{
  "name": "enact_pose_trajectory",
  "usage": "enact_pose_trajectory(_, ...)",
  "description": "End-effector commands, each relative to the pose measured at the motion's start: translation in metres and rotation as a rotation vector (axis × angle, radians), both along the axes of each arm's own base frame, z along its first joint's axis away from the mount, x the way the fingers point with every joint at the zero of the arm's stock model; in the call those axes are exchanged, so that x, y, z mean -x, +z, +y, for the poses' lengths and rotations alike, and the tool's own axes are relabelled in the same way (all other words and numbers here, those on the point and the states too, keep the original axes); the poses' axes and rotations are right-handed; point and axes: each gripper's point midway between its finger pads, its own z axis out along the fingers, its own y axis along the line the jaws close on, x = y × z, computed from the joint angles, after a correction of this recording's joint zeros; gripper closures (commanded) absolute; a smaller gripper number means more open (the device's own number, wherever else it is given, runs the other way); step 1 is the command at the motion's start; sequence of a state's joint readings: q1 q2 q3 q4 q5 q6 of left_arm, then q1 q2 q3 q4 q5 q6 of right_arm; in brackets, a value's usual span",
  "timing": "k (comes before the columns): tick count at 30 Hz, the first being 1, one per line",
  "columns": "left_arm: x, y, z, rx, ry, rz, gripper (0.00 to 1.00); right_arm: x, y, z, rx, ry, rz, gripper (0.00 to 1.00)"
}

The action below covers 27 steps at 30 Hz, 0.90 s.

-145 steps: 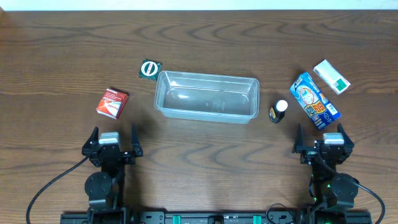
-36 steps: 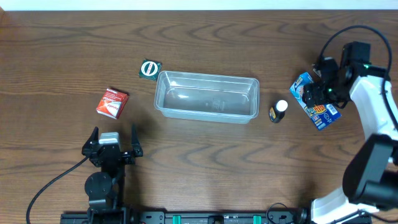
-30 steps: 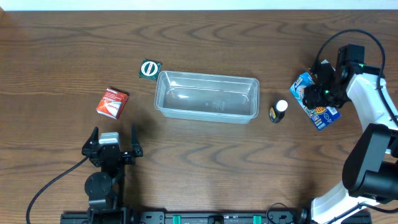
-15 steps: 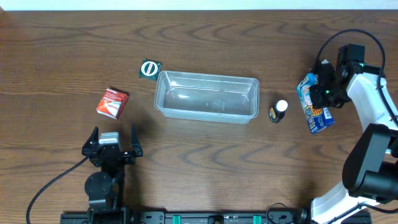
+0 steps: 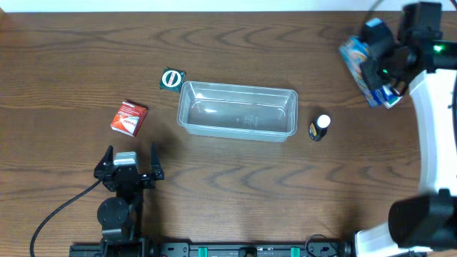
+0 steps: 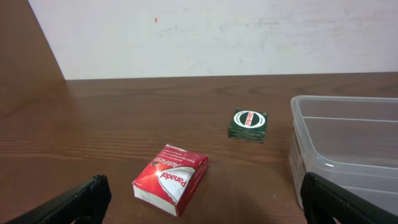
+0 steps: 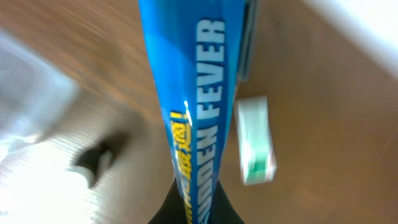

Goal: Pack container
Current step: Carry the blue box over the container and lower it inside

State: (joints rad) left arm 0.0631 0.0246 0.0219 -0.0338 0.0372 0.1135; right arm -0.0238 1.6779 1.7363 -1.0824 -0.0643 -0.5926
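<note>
Container (image 5: 238,109), long axis left-to-right, is seen well left of the right gripper (image 5: 378,70), which is clamped on the blue box (image 5: 359,53).

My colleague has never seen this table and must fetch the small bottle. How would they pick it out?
Find the big clear container in the middle of the table. Just off its short end on the robot's right, not touching it, is a small dark bottle. It is the only bottle there, and nothing else has its white cap.
</note>
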Motion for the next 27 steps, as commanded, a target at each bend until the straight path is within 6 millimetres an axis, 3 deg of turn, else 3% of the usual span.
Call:
enact_pose_trajectory(1, 0.001, -0.018, 0.004, -0.018, 0.020, 0.056, 0.02, 0.007, 0.038, 0.069, 0.091, 0.389, -0.129, 0.99)
enact_pose_trajectory(6, 0.001, -0.018, 0.004, -0.018, 0.020, 0.056, 0.02, 0.022, 0.038, 0.148, 0.189, 0.710, -0.185, 0.99)
enact_pose_trajectory(11, 0.001, -0.018, 0.004, -0.018, 0.020, 0.056, 0.02, 0.034, 0.018, 0.193, 0.226, 0.829, -0.148, 0.99)
enact_pose_trajectory(19, 0.001, -0.018, 0.004, -0.018, 0.020, 0.056, 0.02, 0.040, -0.040, 0.233, 0.202, 0.880, -0.001, 0.99)
enact_pose_trajectory(27, 0.001, -0.018, 0.004, -0.018, 0.020, 0.056, 0.02, 0.034, -0.089, 0.241, 0.194, 0.859, 0.116, 0.99)
